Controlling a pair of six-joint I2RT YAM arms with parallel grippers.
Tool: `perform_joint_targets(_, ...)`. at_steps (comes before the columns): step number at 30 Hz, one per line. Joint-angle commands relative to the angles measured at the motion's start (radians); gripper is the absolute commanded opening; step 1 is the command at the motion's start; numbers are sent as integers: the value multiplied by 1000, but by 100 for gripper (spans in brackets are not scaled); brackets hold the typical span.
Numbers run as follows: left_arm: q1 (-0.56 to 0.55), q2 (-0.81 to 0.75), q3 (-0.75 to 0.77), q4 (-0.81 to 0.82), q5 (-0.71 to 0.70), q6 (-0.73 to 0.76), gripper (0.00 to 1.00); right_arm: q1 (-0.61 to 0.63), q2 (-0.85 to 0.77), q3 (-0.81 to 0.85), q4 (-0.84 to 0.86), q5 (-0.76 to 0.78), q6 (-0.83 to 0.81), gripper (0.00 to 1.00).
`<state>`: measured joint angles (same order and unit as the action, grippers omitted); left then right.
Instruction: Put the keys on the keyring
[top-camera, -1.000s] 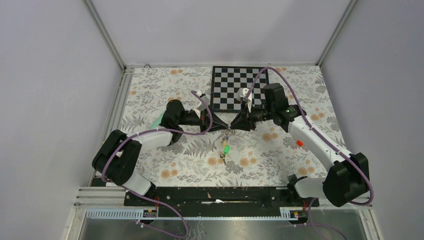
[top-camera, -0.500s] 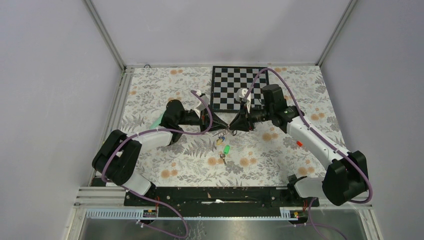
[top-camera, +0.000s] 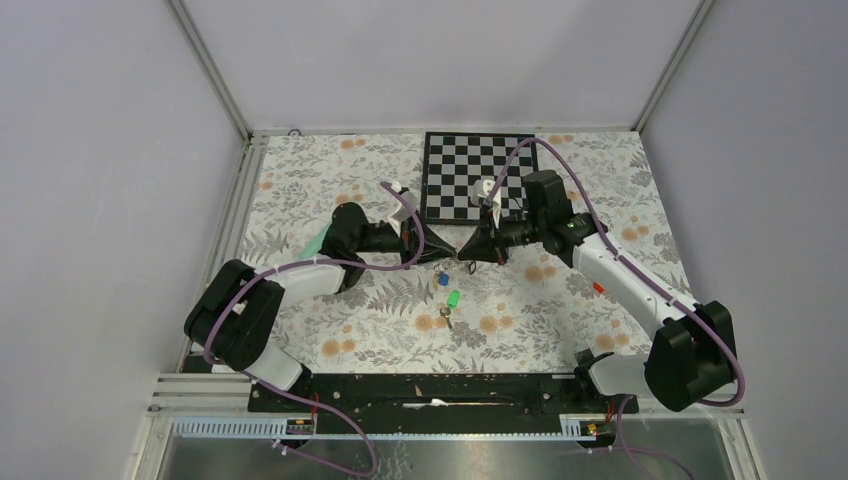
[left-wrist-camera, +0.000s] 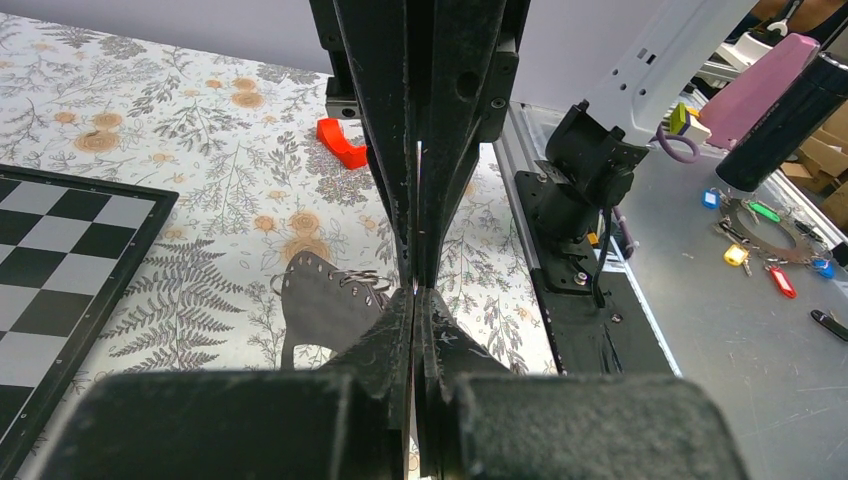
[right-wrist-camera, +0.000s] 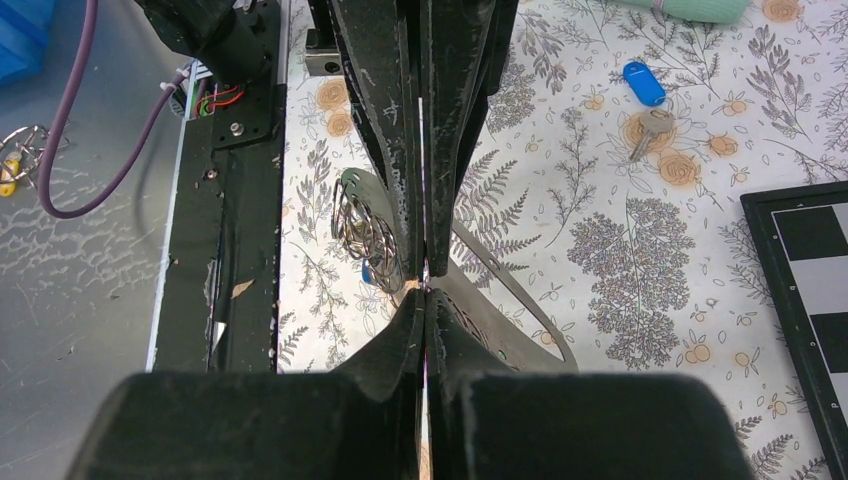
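My two grippers meet tip to tip above the flowered table, the left gripper (top-camera: 432, 259) (left-wrist-camera: 415, 292) shut, the right gripper (top-camera: 466, 256) (right-wrist-camera: 423, 290) shut against it. The keyring (right-wrist-camera: 365, 235) (left-wrist-camera: 356, 282), silvery wire coils, hangs beside the left fingertips where the tips touch. I cannot tell whether the right jaws also pinch its wire. A blue key (top-camera: 442, 280) (right-wrist-camera: 373, 272) sits just under the ring. Nearer me lies a green key (top-camera: 453, 298). Another blue key (right-wrist-camera: 643, 83) lies beyond, near the left arm.
A chessboard (top-camera: 477, 175) lies just behind the grippers. An orange-red piece (top-camera: 600, 287) (left-wrist-camera: 340, 143) rests beside the right arm. A mint-green piece (top-camera: 315, 241) (right-wrist-camera: 690, 8) lies under the left arm. The black base rail (top-camera: 430, 390) runs along the near edge.
The right gripper has closed fully and shifted slightly left toward the left gripper. The little chain of keys under the tips has shortened; a blue key now sits lower, apart from the green one.
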<state>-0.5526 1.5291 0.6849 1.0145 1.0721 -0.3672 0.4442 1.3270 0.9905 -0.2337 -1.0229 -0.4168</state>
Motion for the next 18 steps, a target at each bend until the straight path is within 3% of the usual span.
perform_joint_targets(1,-7,-4,5,73,-7,8,0,8,-15,37,-48,5,-57,0)
perform_joint_targets(8,-6,-12,46,-99,5,135,0,16,5,173,-301,132,-185,0)
perform_joint_targets(14,-8,-9,155,-372,24,308,18,62,45,252,-451,236,-224,0)
perform_joint_targets(18,-12,0,210,-455,21,353,22,90,56,249,-462,262,-212,0)
